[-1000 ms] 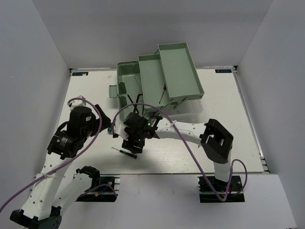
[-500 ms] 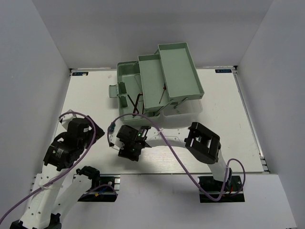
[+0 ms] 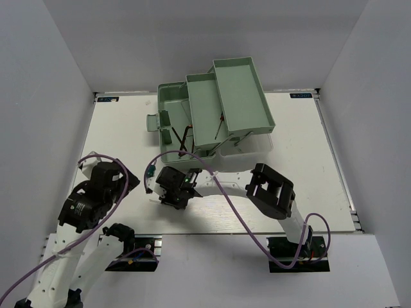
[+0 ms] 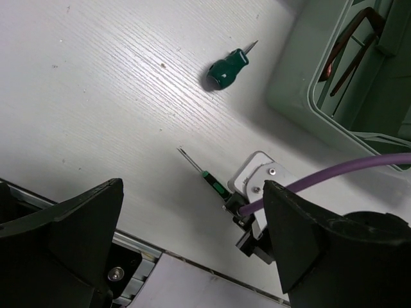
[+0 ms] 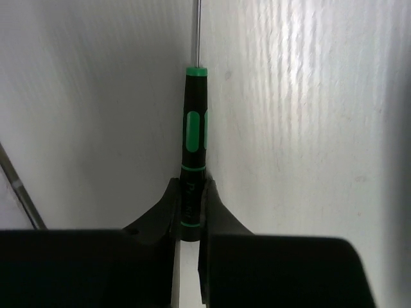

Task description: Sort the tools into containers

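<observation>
1. Table [image 3: 289, 192]: the white surface across the middle of the top view.
2. Toolbox [image 3: 239, 96]: upper centre of the top view, with its tiers folded out.
3. Left gripper [image 4: 192, 192]: its fingers are spread wide and hold nothing. It sits at the lower left of the top view.
4. Right gripper [image 5: 191, 208]: its fingers pinch the rear end of the slim screwdriver [image 5: 194, 135], which is black with green bands, at the centre of the right wrist view. You cannot tell whether it has left the table.
5. Stubby green screwdriver [image 4: 228, 67]: it lies on bare table near the toolbox wall, at the upper centre of the left wrist view.
6. Hex keys [image 4: 350, 45]: these are reddish-brown and already sit inside a toolbox compartment, at the upper right of the left wrist view.

Treat the sort as partly done. You have both screwdrivers left to place.
</observation>
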Motion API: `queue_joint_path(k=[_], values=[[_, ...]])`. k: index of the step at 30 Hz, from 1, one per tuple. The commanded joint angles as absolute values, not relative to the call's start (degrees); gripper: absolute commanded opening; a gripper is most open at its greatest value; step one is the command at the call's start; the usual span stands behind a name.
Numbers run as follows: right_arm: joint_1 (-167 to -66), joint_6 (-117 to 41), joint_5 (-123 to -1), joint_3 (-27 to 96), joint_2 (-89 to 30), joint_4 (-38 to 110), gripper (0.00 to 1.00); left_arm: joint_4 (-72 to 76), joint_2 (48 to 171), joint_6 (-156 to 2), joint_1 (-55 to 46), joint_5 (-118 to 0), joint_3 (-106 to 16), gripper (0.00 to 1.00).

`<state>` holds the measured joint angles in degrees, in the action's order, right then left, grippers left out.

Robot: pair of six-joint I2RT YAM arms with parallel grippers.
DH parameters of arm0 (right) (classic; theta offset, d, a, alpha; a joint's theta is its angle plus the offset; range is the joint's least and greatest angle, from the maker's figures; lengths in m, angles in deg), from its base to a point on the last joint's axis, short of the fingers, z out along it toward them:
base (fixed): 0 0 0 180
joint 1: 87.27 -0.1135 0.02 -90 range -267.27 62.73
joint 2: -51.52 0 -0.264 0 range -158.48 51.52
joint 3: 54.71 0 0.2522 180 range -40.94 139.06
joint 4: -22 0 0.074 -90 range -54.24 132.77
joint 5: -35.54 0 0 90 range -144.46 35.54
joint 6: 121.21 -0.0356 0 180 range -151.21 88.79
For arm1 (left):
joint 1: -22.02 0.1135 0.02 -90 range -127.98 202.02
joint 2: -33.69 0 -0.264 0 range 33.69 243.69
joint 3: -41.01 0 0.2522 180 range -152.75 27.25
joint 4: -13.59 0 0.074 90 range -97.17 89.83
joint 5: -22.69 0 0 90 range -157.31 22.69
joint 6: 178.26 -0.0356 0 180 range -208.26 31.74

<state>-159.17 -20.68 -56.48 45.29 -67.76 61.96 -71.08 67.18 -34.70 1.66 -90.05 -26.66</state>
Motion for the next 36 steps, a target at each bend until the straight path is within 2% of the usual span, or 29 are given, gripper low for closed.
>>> queue_joint_path(k=[1, 9, 11, 13, 17, 21, 24, 27, 32, 33, 35, 36], values=[[-158.12, -21.1, -58.4, 42.29, -64.35, 67.66, 0.0, -67.25, 69.45, -34.11, 1.63, -90.69, -25.58, 0.99], [-147.14, -16.54, -75.45, 50.36, -46.66, 80.75, 0.0, -56.7, 78.33, -38.94, 1.63, -91.3, -22.68, 0.99], [-144.59, -16.0, -78.0, 55.81, -44.3, 84.71, 0.0, -53.97, 79.99, -40.7, 1.63, -90.08, -22.06, 0.99], [-142.31, -16.44, -77.84, 60.45, -43.49, 87.97, 0.0, -51.59, 83.51, -41.84, 2.16, -89.47, -22.06, 0.99], [-139.4, -19.34, -69.68, 64.69, -41.99, 86.84, 0.0, -49.04, 87.64, -46.05, 2.78, -89.98, -22.06, 0.99], [-135.1, -21.8, -54.95, 69.35, -46.28, 80.42, 0.0, -39.4, 88.35, -55.98, 3.92, -87.54, -18.56, 0.99], [-132.45, -24.44, -49.48, 75.5, -53.2, 79.27, 0.0, -31.32, 88.35, -66.35, 5.14, -81.84, -15.48, 0.99], [-130.78, -26.9, -45.08, 80.42, -60.15, 78.39, 0.0, -29.26, 93.51, -72.76, 5.67, -77.17, -16.25, 0.99], [-127.8, -28.22, -43.47, 87.98, -68.97, 80.67, 0.0, -27.25, 101.62, -76.56, 6.2, -77.15, -18.9, 0.99], [-127.53, -28.05, -43.91, 88.95, -70.02, 80.94, 0.09, -26.63, 102.49, -77.52, 6.2, -76.55, -19.42, 0.99], [-126.39, -28.04, -46.28, 88.78, -70.21, 81.73, 0.45, -26.01, 105.91, -78.23, 6.82, -76.54, -21.0, 0.99], [-125.78, -28.39, -47.16, 87.3, -69.86, 81.82, 0.52, -26.01, 107.24, -78.24, 6.82, -76.54, -21.01, 0.99]])
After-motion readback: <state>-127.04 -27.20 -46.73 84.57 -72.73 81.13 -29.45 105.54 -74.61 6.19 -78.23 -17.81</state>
